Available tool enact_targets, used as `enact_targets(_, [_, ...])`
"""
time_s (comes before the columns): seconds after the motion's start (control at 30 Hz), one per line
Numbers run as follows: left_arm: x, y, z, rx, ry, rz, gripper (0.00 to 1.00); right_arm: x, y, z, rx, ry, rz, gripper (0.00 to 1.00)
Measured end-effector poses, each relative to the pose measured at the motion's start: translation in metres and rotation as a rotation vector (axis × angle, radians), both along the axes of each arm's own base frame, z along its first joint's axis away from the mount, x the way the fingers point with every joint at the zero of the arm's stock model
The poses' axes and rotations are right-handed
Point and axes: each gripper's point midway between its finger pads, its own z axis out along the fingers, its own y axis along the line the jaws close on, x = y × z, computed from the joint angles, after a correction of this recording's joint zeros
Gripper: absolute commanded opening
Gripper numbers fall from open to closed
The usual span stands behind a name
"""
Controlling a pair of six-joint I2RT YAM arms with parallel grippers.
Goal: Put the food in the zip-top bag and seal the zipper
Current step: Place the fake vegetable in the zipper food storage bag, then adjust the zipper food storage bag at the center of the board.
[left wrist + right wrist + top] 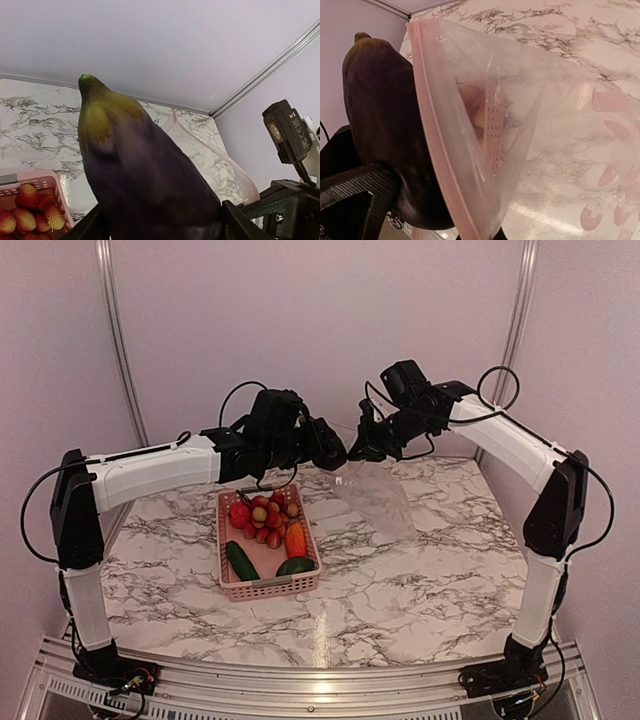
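Note:
My left gripper (335,452) is shut on the purple eggplant (145,175), whose green-tipped stem end points away from the wrist. Its dark fingers (240,225) flank the fat end. The eggplant (385,130) hangs just outside the mouth of the clear zip-top bag (545,115), beside the pale pink zipper (440,145). My right gripper (362,448) holds the bag (380,502) up by that mouth edge; the bag's lower part trails onto the marble table. The rest of the food, small red balls (262,515), a cucumber (241,560) and an orange-red fruit (296,538), lies in the pink basket (270,589).
The pink basket stands left of centre, below the left arm. A green pepper (296,565) lies at its near right corner. The two wrists nearly meet above the table's back middle. Walls close in behind and on both sides.

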Motion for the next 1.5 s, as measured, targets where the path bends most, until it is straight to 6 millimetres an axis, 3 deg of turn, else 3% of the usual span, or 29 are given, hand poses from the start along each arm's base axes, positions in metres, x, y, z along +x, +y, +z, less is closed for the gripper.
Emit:
enact_targets(0.17, [-0.001, -0.001, -0.019, 0.038, 0.035, -0.004, 0.54, 0.008, -0.002, 0.007, 0.045, -0.008, -0.003, 0.0])
enact_targets(0.3, [-0.002, -0.002, -0.03, 0.062, 0.055, -0.013, 0.62, 0.008, 0.002, 0.011, 0.07, -0.011, 0.005, 0.0])
enact_targets(0.53, [-0.004, -0.012, -0.013, 0.09, -0.007, -0.083, 0.9, 0.011, 0.002, 0.017, 0.091, -0.031, 0.011, 0.0])
enact_targets(0.63, [-0.007, -0.015, -0.002, 0.097, -0.042, -0.115, 0.93, 0.015, -0.003, 0.019, 0.09, -0.041, 0.005, 0.0])
enact_targets(0.83, [-0.016, -0.011, 0.035, 0.073, -0.111, -0.154, 0.95, 0.024, -0.013, 0.022, 0.109, -0.044, -0.009, 0.0])
enact_targets(1.1, [-0.016, -0.003, 0.062, 0.063, -0.168, -0.127, 0.95, 0.02, -0.014, 0.029, 0.192, -0.036, -0.011, 0.0])
enact_targets(1.27, [-0.019, 0.022, 0.085, 0.066, -0.182, -0.039, 0.84, 0.02, -0.012, 0.035, 0.216, -0.052, -0.006, 0.0])
enact_targets(1.37, [-0.023, 0.037, 0.089, 0.073, -0.158, 0.002, 0.79, 0.02, -0.012, 0.035, 0.218, -0.054, -0.006, 0.0])
enact_targets(1.5, [-0.026, 0.04, 0.074, 0.076, -0.098, 0.001, 0.75, 0.02, -0.012, 0.032, 0.215, -0.052, -0.004, 0.0])
